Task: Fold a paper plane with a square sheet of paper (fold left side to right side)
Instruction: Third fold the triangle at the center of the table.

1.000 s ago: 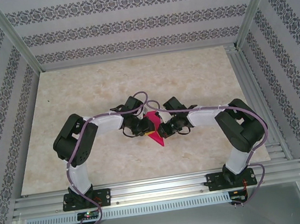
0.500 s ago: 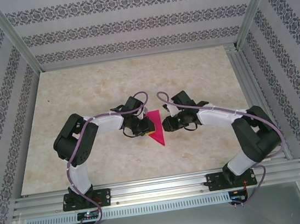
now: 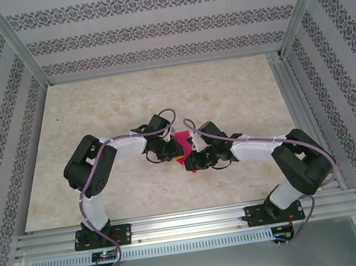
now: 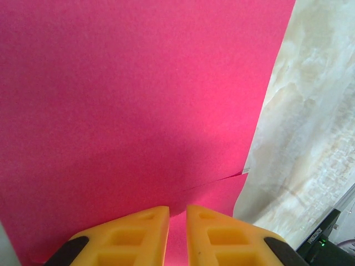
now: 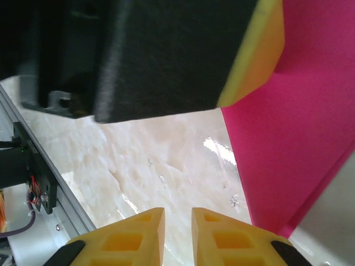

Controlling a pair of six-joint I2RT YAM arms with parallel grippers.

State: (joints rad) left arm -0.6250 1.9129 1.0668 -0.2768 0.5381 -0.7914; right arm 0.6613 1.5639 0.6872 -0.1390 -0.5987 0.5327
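The sheet of paper [image 3: 180, 138] is a magenta-pink pointed wedge lying mid-table between my two grippers. My left gripper [image 3: 175, 150] sits on its left part. In the left wrist view the paper [image 4: 138, 100] spreads across most of the picture, and a flap edge runs down toward the left gripper [image 4: 177, 209], whose jaws stand a narrow gap apart with pink showing between them. My right gripper [image 3: 189, 163] hangs over the wedge's near tip. Its jaws [image 5: 177, 211] are slightly apart over bare table, with the paper [image 5: 299, 144] just to their right.
The marble-patterned table [image 3: 225, 94] stretches far behind the arms. An aluminium rail [image 3: 177, 225] runs along the near edge, and patterned walls close in the sides. In the right wrist view the left gripper's black body and its yellow finger [image 5: 258, 61] loom close above.
The right gripper drew back to the right, opened slightly, then came in again higher above the table and now covers the wedge's near tip. The left arm has stayed put.
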